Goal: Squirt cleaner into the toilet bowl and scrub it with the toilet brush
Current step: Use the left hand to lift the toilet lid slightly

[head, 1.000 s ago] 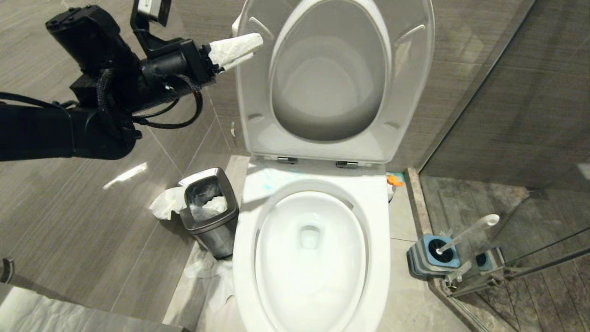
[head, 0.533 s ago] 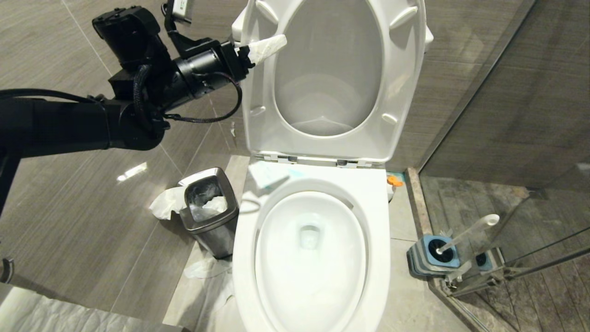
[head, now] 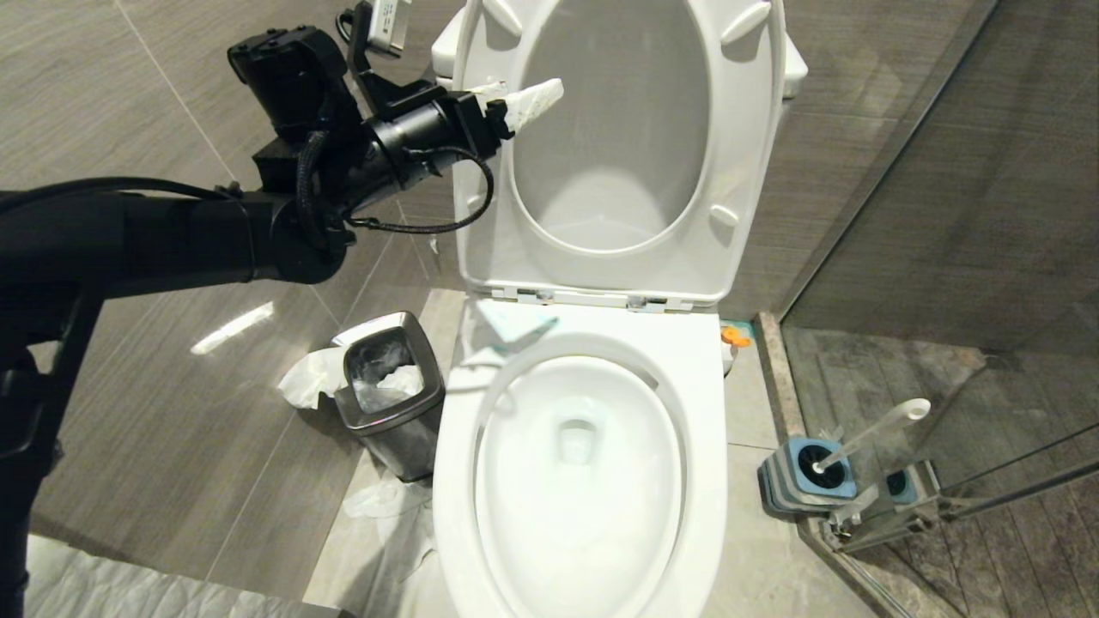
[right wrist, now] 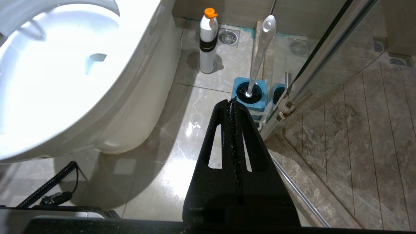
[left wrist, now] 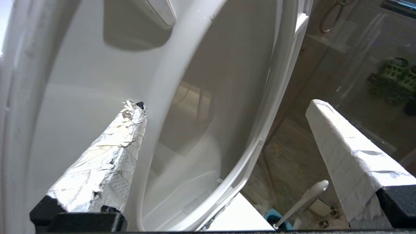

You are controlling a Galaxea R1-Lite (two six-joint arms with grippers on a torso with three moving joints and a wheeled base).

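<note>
The white toilet bowl [head: 709, 481] stands open, its seat [head: 481, 206] raised against the tank. A faint turquoise patch of cleaner [head: 515, 329] lies on the rim's back left. My left gripper [head: 515, 93] is open beside the seat's upper left edge, holding nothing; its paper-wrapped fingers [left wrist: 107, 169] spread wide across the seat ring [left wrist: 260, 136]. The toilet brush [head: 871, 436] leans in its blue-topped holder [head: 807, 476] on the floor to the right. My right gripper [right wrist: 229, 102] hangs shut above the floor, short of the toilet brush [right wrist: 260, 48] and beside the toilet bowl [right wrist: 65, 81].
A steel waste bin [head: 386, 390] with crumpled paper stands left of the bowl, with more paper on the floor by it. A white bottle with an orange cap [right wrist: 208, 39] stands behind the bowl on the right. A glass shower partition [head: 944, 257] closes off the right side.
My left arm has swung right across the raised seat's left edge. The seat now stands more upright than a second ago. The right gripper has stayed put.
</note>
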